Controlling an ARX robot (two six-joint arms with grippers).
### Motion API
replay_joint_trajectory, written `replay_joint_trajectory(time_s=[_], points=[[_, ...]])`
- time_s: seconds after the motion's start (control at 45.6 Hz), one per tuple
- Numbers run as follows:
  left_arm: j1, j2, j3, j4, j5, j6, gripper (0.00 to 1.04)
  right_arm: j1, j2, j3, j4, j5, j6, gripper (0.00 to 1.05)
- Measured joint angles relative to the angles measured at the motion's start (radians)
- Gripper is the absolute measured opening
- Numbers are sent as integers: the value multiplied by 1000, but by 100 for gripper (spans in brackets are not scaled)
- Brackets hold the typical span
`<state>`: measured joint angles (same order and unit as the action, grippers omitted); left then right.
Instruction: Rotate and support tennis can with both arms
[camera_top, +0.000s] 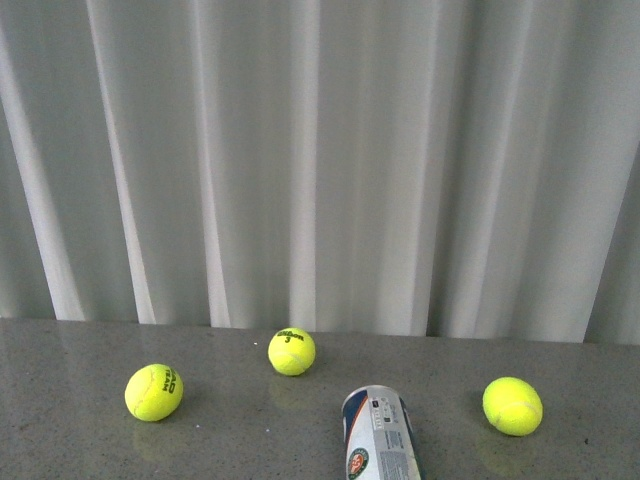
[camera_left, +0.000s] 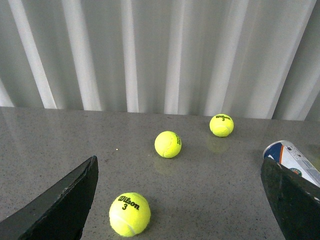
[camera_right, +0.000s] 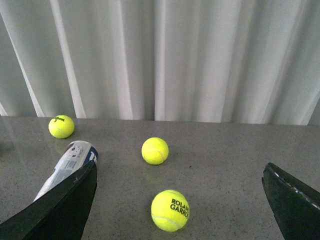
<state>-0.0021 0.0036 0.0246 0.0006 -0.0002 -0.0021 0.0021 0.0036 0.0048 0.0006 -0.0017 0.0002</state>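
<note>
The tennis can (camera_top: 380, 435) lies on its side on the grey table, at the near middle of the front view, its label and barcode facing up. Neither arm shows in that view. In the left wrist view the can (camera_left: 295, 157) pokes out behind one finger (camera_left: 292, 200) of my open left gripper (camera_left: 177, 205). My right gripper (camera_right: 177, 207) is open too, and the can (camera_right: 67, 165) lies just past one of its fingers (camera_right: 60, 210). Neither gripper holds anything.
Five yellow-green tennis balls rest on the table (camera_top: 60, 440): two left (camera_top: 154, 392), one at the back middle (camera_top: 292, 351), two right (camera_top: 512, 405) of the can. A white curtain (camera_top: 320, 150) hangs behind the table's far edge.
</note>
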Motion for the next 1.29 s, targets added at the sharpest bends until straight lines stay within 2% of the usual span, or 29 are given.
replay_joint_trajectory(time_s=[0.197, 0.241, 0.285, 0.416, 0.636, 0.789, 0.942, 1.293], points=[[0, 0, 0, 0, 0, 0, 98, 0, 0, 0, 0, 0, 0, 98], [0, 0, 0, 0, 0, 0, 98, -14, 37, 30, -78, -50, 22, 98], [0, 0, 0, 0, 0, 0, 98, -39, 182, 103, -196, -143, 65, 98], [0, 0, 0, 0, 0, 0, 98, -16, 589, 248, -148, -147, 90, 98], [0, -1, 0, 0, 0, 0, 98, 138, 1299, 610, -80, -146, 186, 98], [0, 0, 0, 0, 0, 0, 98, 223, 1633, 829, -85, -166, 285, 98], [0, 0, 0, 0, 0, 0, 98, 277, 1799, 954, -90, -166, 347, 98], [0, 0, 0, 0, 0, 0, 98, 331, 1986, 1116, -108, -174, 402, 98]])
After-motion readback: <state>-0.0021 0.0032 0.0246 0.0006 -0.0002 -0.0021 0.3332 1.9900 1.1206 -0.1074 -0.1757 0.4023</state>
